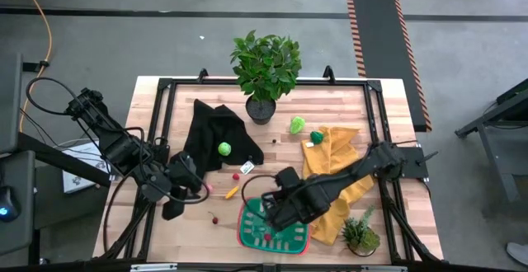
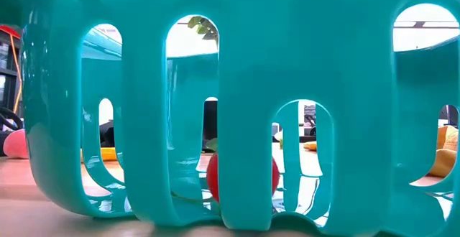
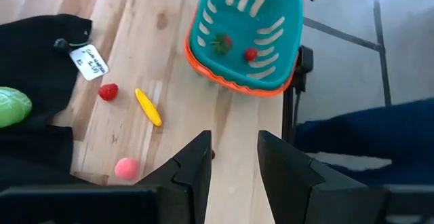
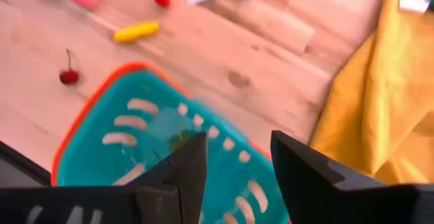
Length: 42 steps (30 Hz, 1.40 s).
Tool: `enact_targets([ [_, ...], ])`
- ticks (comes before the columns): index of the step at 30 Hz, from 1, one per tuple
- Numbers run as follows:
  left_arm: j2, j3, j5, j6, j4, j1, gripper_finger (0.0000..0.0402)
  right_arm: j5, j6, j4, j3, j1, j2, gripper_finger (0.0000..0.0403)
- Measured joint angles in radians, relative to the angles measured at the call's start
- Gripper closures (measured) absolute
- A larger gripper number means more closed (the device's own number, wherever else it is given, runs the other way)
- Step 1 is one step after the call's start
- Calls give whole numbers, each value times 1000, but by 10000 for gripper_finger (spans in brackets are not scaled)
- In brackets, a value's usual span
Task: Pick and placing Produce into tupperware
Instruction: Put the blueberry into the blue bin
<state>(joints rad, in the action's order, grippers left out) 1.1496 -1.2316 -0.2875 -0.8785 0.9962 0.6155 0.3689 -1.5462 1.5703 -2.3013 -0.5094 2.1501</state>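
The tupperware (image 1: 252, 232), a teal-green tray with an orange-red rim, rests on its base near the table's near edge. Inside it lie a dark green bit (image 3: 220, 44) and a red bit (image 3: 251, 54). My right gripper (image 4: 237, 159) moves open well above the tray's far part (image 4: 142, 125). My left gripper (image 3: 234, 163) is open, left of the tray, over bare wood. Near it lie a pink ball (image 3: 127, 168), a yellow piece (image 3: 148, 107), a red berry (image 3: 108, 91) and a cherry (image 4: 68, 77). A lime-green ball (image 1: 224, 148) sits on the black cloth.
A black cloth (image 1: 216, 124) lies far-left, and a yellow cloth (image 1: 340, 177) on the right carries a dark green piece (image 1: 316, 137), with a lime-green piece (image 1: 297, 124) beside it. A leafy potted plant (image 1: 266, 66) stands at the far edge and a small one (image 1: 360, 235) near-right. A white tag (image 1: 247, 167) lies mid-table.
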Motion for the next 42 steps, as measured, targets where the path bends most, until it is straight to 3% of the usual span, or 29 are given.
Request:
enact_targets([
  [13, 0, 0, -101, -28, 2, 0, 291, 322, 172, 1, 0, 32, -238, 249],
  [21, 0, 0, -178, -27, 1, -1, 291, 396, 354, 1, 0, 98, -372, 249],
  [30, -15, 0, -155, 78, -88, -171, 291, 504, 584, -2, 21, 205, -506, 249],
  [35, -20, 0, -78, 162, -174, -297, 291, 501, 553, -2, 287, 262, -662, 249],
  [42, -20, 0, -63, 221, -202, -401, 291, 484, 229, -47, 836, 206, -920, 249],
])
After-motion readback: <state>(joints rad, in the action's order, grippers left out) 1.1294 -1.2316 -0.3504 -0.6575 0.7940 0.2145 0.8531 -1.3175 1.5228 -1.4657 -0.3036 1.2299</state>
